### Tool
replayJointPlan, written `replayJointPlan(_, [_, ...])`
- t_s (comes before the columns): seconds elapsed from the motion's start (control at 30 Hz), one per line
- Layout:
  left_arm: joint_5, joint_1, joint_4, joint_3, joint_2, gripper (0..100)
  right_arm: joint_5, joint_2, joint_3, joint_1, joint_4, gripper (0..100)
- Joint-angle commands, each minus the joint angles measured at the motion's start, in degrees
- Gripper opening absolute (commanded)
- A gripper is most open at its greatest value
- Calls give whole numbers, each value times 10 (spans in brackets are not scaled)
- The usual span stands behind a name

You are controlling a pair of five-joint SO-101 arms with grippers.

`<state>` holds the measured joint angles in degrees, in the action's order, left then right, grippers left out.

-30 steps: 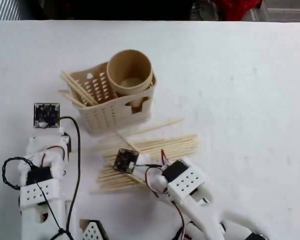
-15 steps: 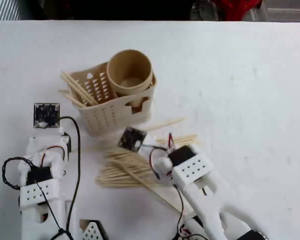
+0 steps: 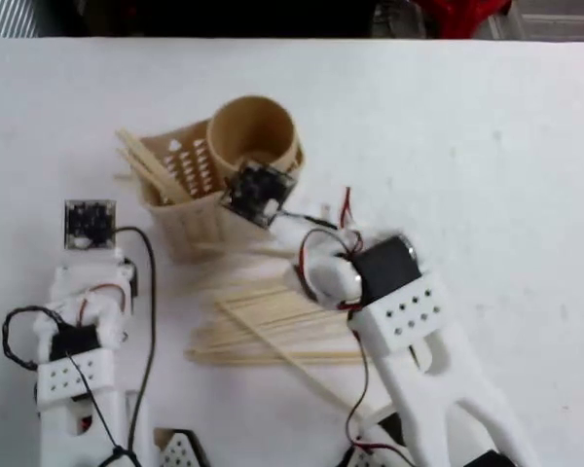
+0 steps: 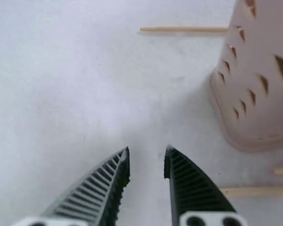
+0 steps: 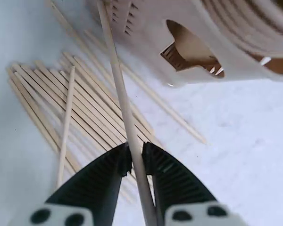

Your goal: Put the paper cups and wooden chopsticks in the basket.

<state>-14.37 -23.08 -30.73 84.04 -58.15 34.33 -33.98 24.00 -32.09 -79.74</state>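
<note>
A cream basket (image 3: 200, 219) stands left of centre on the table, with a tan paper cup (image 3: 253, 136) upright in it and a few wooden chopsticks (image 3: 141, 165) leaning out of its left side. A pile of loose chopsticks (image 3: 273, 326) lies on the table in front of it. In the right wrist view my right gripper (image 5: 136, 148) is shut on one chopstick (image 5: 118, 80), raised over the pile (image 5: 80, 108), with the stick's far end by the basket (image 5: 217, 63). My left gripper (image 4: 146, 150) is open with nothing in it, low over bare table beside the basket (image 4: 254, 70).
A single chopstick (image 4: 184, 29) lies on the table beyond the left gripper, and another (image 4: 254, 190) lies close to the basket's foot. The left arm (image 3: 78, 331) sits at the front left. White table stretches wide to the right and behind the basket.
The right arm has swung from over the chopstick pile up toward the basket's front, carrying a chopstick. The basket has stayed where it was. The left arm has stayed put.
</note>
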Motion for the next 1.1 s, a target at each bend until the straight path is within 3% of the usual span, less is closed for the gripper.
replayJointPlan(0.0, [-7, 7, 12, -3, 4, 142, -2, -5, -28, 7, -12, 16])
replayJointPlan(0.13, [-7, 7, 12, -3, 4, 142, 84, 7, 94, 7, 5, 16])
replayJointPlan(0.33, [-7, 7, 12, -3, 4, 142, 120, 43, 273, 31, 170, 16])
replayJointPlan(0.67, [-7, 7, 12, -3, 4, 142, 40, 193, 216, 68, 204, 19])
replayJointPlan(0.9, [-7, 7, 12, -3, 4, 142, 42, 193, 217, 59, 145, 242])
replayJointPlan(1.07, [-7, 7, 12, -3, 4, 142, 37, 193, 201, 28, 153, 207])
